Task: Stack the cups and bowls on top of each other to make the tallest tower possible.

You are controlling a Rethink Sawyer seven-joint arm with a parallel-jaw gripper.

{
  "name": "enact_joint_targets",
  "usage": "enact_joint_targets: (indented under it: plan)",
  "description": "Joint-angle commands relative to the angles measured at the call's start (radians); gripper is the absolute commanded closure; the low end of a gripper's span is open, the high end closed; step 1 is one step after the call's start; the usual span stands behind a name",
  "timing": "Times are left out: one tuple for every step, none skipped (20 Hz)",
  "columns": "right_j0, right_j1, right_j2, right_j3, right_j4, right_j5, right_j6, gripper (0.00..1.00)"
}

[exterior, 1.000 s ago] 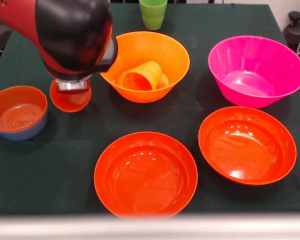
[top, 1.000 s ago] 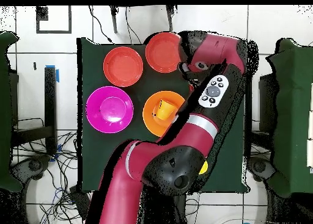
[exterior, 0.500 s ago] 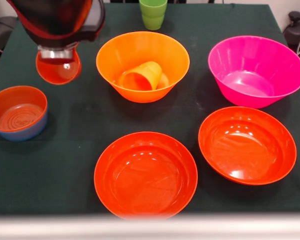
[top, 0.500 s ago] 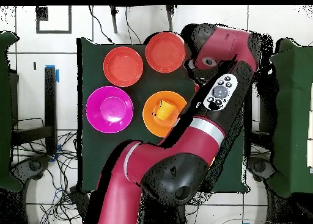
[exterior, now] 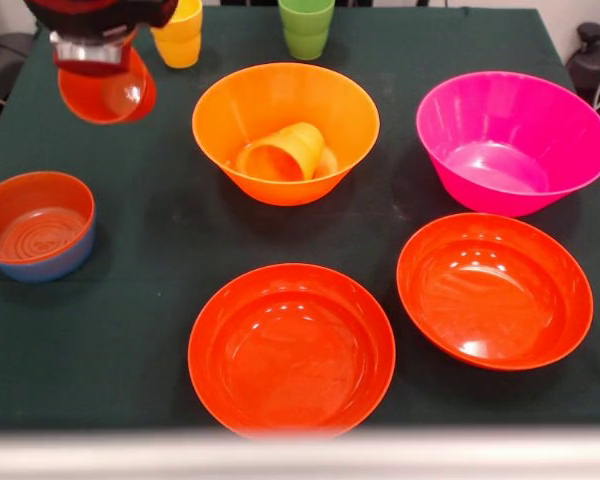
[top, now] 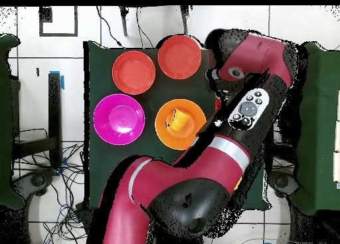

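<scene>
My gripper [exterior: 97,62] hangs at the far left of the front view, shut on the rim of a small red-orange cup [exterior: 108,98] that is held tilted above the cloth. Just behind it stands a yellow cup, and a green cup [exterior: 306,27] stands further along the back. An orange cup [exterior: 280,152] lies on its side inside the large orange bowl [exterior: 352,110]. The magenta bowl [exterior: 570,140] and two wide red-orange bowls [exterior: 292,400] [exterior: 495,350] rest apart. In the overhead view the arm [top: 249,108] covers the held cup.
A small blue bowl [exterior: 40,268] with a red-orange inside sits near the table's left edge in the front view. The dark green cloth [exterior: 150,240] covers the table. Chairs and cables surround the table in the overhead view.
The gripper has lifted the small red-orange cup off the cloth and carried it up and back, toward the yellow cup, which now shows.
</scene>
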Motion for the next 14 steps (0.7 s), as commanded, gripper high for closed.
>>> enact_joint_targets:
  plan:
    - [0.049,-0.116,0.162,0.28,-0.107,0.007,-0.253,1.0]
    - [0.053,-0.129,0.168,0.3,-0.105,0.024,-0.246,1.0]
    - [0.055,-0.137,0.172,0.312,-0.109,0.032,-0.246,1.0]
    - [0.061,-0.151,0.177,0.339,-0.117,0.034,-0.25,1.0]
    - [0.062,-0.157,0.181,0.351,-0.121,0.036,-0.251,1.0]
    - [0.062,-0.169,0.189,0.371,-0.123,0.037,-0.252,1.0]
    - [0.062,-0.175,0.194,0.379,-0.131,0.034,-0.256,1.0]
    - [0.064,-0.184,0.197,0.394,-0.144,0.025,-0.263,1.0]
    - [0.064,-0.189,0.202,0.403,-0.152,0.021,-0.263,1.0]
    - [0.063,-0.198,0.209,0.419,-0.162,0.001,-0.263,1.0]
    - [0.061,-0.203,0.218,0.436,-0.171,-0.029,-0.268,1.0]
    - [0.059,-0.209,0.227,0.454,-0.18,-0.06,-0.272,1.0]
    - [0.056,-0.214,0.238,0.47,-0.184,-0.081,-0.27,1.0]
    - [0.05,-0.223,0.249,0.496,-0.191,-0.113,-0.275,1.0]
